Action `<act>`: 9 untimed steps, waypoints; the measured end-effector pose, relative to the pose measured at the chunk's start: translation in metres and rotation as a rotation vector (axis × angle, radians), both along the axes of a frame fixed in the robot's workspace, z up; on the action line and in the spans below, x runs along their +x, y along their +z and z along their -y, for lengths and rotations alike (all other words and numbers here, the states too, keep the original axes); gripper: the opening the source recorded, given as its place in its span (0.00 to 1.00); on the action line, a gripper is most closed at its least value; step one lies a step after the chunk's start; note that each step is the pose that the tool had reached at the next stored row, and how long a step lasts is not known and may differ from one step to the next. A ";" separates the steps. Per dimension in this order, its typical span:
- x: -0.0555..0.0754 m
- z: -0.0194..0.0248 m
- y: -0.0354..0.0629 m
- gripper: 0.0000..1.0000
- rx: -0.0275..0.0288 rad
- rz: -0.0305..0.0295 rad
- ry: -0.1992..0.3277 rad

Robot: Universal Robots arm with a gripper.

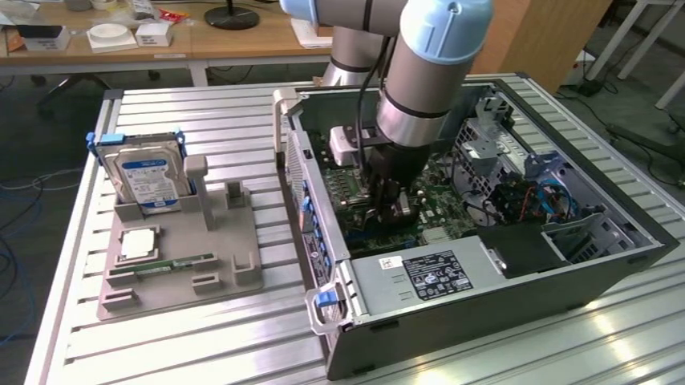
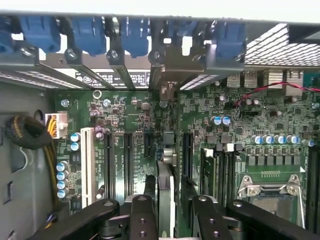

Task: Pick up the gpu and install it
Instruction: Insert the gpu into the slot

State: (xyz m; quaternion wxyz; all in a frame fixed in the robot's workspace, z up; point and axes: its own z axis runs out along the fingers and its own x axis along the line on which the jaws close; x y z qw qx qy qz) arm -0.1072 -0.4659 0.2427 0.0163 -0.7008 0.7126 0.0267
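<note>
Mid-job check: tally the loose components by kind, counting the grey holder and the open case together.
hard drive: 1
memory stick: 1
square chip: 1
gpu, in the case: 1
Total: 4

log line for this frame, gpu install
stage: inserting | gripper: astride gpu, edge-on | location: inside PC case, above motherboard slots | hard drive: in holder

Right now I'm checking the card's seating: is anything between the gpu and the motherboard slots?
Nothing visible does. The gpu stands edge-on between the gripper fingers, directly over the motherboard slots, with only bare board showing beneath it.
</note>
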 end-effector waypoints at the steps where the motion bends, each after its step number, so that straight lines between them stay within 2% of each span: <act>1: 0.000 0.0000 0.0019 0.34 0.0000 0.0000 0.000; 9: 0.000 0.0000 0.0135 0.34 0.0000 0.0010 0.000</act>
